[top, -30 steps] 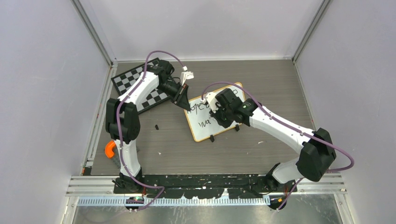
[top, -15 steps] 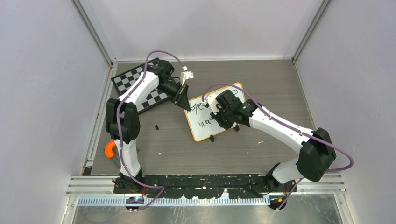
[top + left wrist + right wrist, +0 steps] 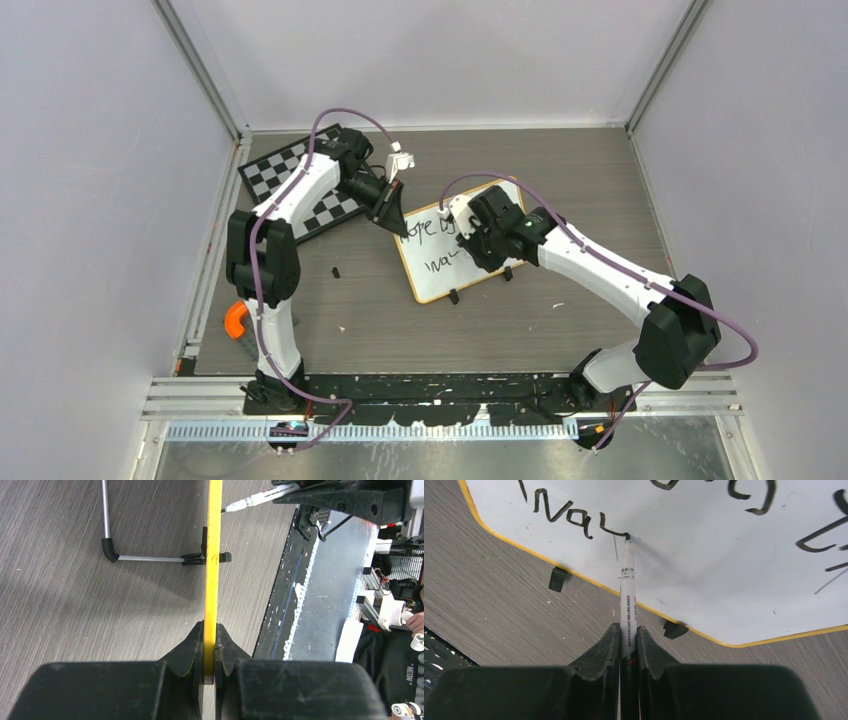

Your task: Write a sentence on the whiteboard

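The whiteboard (image 3: 440, 280) stands tilted on a stand at the table's middle, white with a yellow-orange rim and black clip feet, with black handwriting in two lines. My left gripper (image 3: 397, 226) is shut on the board's far-left edge; in the left wrist view the yellow rim (image 3: 212, 570) runs edge-on between the jaws of that gripper (image 3: 210, 630). My right gripper (image 3: 472, 240) is shut on a white marker (image 3: 627, 600), whose black tip touches the board (image 3: 704, 560) at the end of a stroke after "Na" in the lower line. The marker also shows in the left wrist view (image 3: 260, 499).
A black-and-white chessboard (image 3: 285, 175) lies at the back left under my left arm. A small black piece (image 3: 335, 271) lies left of the whiteboard. An orange object (image 3: 236, 320) sits at the table's left edge. Metal frame rails run along the left and front edges.
My right gripper has moved to the right along the lower line with the marker, and the writing there has grown by a stroke. My left gripper has stayed on the board's edge.
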Tool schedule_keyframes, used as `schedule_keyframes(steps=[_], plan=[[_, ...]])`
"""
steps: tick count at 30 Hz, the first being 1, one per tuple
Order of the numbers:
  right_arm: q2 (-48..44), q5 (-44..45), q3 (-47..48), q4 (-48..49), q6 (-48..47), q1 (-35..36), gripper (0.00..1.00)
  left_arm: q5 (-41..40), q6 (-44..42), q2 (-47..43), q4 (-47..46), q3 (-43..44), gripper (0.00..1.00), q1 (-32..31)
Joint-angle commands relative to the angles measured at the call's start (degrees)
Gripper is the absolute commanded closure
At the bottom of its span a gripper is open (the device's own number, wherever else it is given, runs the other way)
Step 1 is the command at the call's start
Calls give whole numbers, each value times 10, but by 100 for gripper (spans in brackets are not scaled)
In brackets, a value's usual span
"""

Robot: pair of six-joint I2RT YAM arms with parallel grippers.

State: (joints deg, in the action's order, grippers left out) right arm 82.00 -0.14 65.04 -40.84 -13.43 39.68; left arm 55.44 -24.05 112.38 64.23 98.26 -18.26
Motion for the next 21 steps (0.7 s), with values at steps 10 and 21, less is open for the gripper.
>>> schedule_keyframes(steps=[10, 21], plan=[[-3, 10, 35, 31, 0, -14, 100, -10, 11, 12, 5, 19, 100, 0], [-7, -17, -4, 24, 8, -13, 100, -10, 11, 17, 5, 21, 100, 0]])
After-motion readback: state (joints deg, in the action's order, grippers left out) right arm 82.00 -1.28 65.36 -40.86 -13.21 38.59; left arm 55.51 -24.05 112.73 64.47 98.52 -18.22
